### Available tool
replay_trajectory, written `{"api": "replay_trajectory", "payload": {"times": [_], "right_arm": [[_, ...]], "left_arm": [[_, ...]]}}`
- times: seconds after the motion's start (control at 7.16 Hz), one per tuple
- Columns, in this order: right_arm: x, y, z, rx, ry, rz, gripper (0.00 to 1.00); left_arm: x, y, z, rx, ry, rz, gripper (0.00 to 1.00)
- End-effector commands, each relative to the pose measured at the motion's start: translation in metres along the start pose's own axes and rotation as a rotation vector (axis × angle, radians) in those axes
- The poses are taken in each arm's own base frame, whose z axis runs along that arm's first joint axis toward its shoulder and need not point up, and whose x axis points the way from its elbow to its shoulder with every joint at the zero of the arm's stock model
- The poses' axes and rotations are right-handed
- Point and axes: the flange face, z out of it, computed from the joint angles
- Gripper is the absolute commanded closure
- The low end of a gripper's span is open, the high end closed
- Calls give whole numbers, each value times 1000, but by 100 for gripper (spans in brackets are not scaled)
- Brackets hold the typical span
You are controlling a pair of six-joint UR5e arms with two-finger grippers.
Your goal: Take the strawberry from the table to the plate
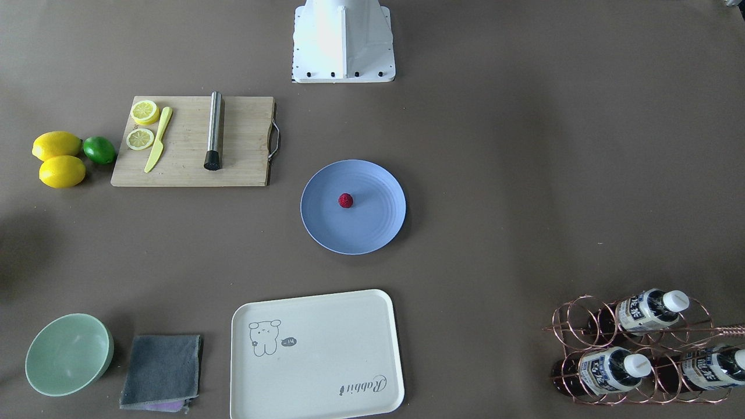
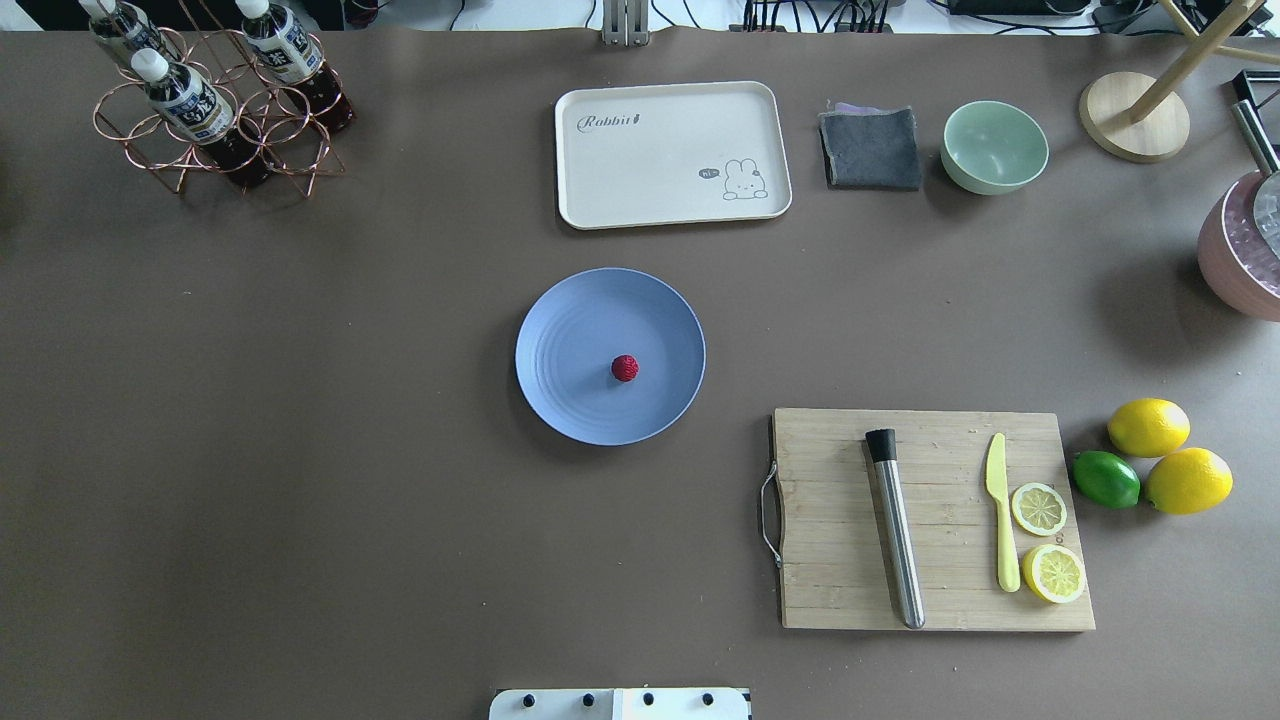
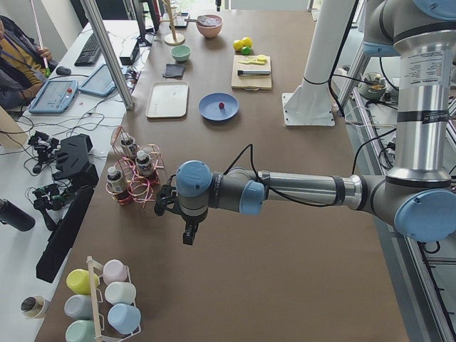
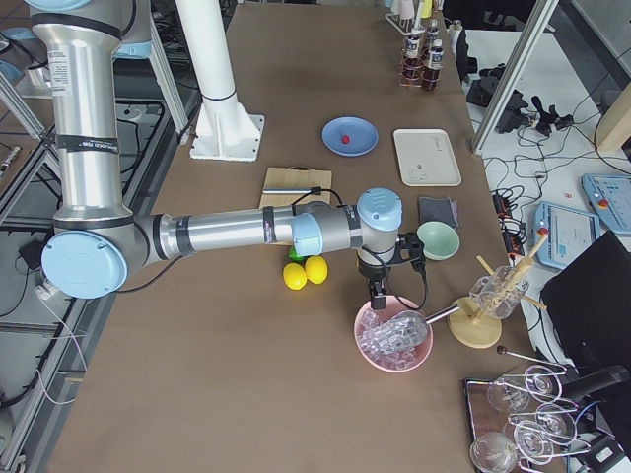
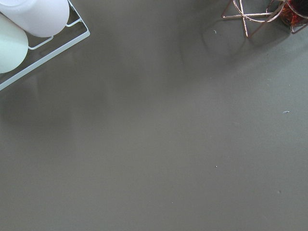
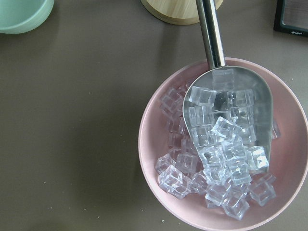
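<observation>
1. Strawberry [image 1: 346, 200] lies on the plate [image 1: 372, 233], a little off its centre, small and dark red against the light blue. It touches nothing else, and from where I stand the job looks done.
2. The plate rests in the middle of the table [image 1: 524, 174], between the white tray [image 1: 317, 355] and the cutting board [image 1: 192, 142]. I'd judge either arm could reach that spot.
3. The left gripper [image 3: 189, 234] hangs over bare table near the bottle rack [image 3: 135, 174], well apart from the plate. Only the side view shows it, so I cannot tell whether its fingers are apart or together.
4. The right gripper [image 4: 378, 293] hangs above the pink bowl [image 6: 149, 159] of ice cubes at the opposite end. It has the same trouble: I cannot tell how its jaws stand.
5. Both arms are stretched out toward the table's ends, I'd guess to leave the middle open to the cameras. Neither wrist view shows fingers or a berry, only what lies beneath.
</observation>
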Motion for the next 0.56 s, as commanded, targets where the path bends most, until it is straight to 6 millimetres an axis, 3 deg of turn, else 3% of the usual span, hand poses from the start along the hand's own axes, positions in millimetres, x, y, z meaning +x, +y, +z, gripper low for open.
{"api": "replay_trajectory", "payload": {"times": [0.0, 0.42], "right_arm": [[-4, -3, 6, -12, 5, -8, 0], [-5, 1, 6, -14, -4, -6, 0]], "left_arm": [[0, 1, 1, -2, 0, 0, 3], [-1, -3, 4, -6, 2, -1, 3]]}}
